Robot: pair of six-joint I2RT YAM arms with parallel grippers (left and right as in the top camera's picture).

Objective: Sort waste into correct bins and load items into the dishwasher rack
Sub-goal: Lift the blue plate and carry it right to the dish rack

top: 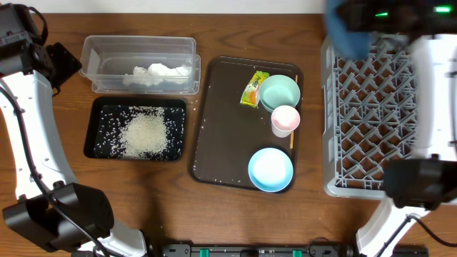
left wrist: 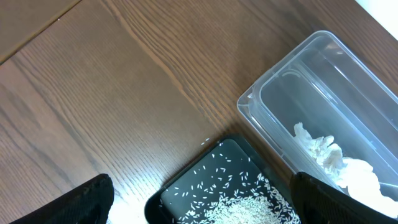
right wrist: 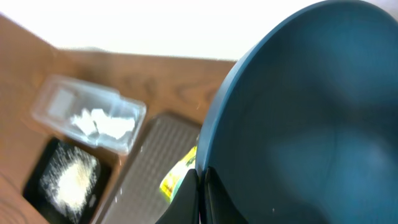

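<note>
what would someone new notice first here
The dark blue plate fills the right wrist view, pinched at its rim by the right gripper and held over the far corner of the grey rack. On the left, a heap of rice lies in the black tray, with a white tissue in the clear tub behind it.

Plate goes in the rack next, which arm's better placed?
Right. The right fingers are shut on the dark blue plate, at the rack's far corner. The left fingers hang open and empty over the black tray, across the table.
</note>
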